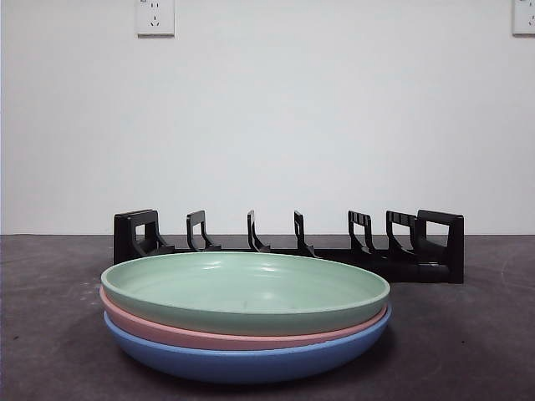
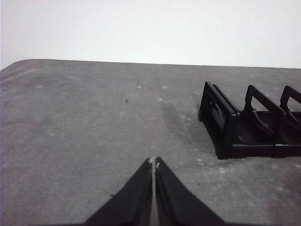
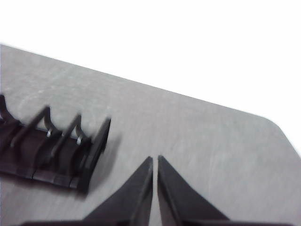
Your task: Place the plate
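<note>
Green plate [image 1: 242, 288] tops a stack of three, pink plate [image 1: 167, 331] under it, blue plate [image 1: 242, 361] at bottom, on the dark table [image 1: 468, 334] at 6 o'clock of the black rack [image 1: 288, 244], just in front. Rack slots hold nothing. Left gripper [image 2: 154, 162] jaws closed together, holding nothing, above bare table near one rack end. Right gripper [image 3: 155, 160] likewise closed, holding nothing, near the other end.
</note>
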Robot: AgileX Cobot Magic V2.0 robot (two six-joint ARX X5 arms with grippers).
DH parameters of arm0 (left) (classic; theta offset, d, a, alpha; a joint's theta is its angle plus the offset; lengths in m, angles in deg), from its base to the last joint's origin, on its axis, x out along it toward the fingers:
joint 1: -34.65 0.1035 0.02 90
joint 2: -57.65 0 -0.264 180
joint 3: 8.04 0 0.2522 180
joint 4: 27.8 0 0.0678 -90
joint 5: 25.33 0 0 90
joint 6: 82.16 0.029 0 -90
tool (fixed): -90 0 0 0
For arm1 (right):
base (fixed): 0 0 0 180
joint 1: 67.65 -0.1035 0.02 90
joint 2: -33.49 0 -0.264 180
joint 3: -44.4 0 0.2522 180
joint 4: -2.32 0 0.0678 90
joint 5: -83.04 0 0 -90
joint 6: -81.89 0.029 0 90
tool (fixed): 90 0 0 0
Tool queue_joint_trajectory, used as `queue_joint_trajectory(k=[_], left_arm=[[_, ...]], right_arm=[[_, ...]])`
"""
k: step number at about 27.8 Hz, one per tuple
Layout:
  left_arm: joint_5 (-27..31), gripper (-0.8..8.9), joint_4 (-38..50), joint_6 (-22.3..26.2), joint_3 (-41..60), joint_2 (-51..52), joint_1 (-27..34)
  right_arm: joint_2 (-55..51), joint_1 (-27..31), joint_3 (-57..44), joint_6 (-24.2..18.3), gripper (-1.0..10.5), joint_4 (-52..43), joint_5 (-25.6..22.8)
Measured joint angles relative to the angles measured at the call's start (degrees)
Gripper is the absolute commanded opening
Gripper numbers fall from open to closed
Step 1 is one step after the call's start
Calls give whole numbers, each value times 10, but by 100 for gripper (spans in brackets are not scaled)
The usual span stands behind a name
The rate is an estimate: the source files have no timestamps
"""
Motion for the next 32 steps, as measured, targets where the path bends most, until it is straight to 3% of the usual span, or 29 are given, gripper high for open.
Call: queue_joint_trajectory(k=[3,8,14,32], left_arm=[[0,7,0,0,0,0,0],[0,7,0,0,0,0,0],[0,7,0,0,0,0,0],[0,7,0,0,0,0,0]], right_arm=[[-154,6,-146,26,14,18,1],[-246,48,-172,41,14,48,-1],[-244,86,-172,46,14,68,1],[-244,86,-172,46,14,60,1]])
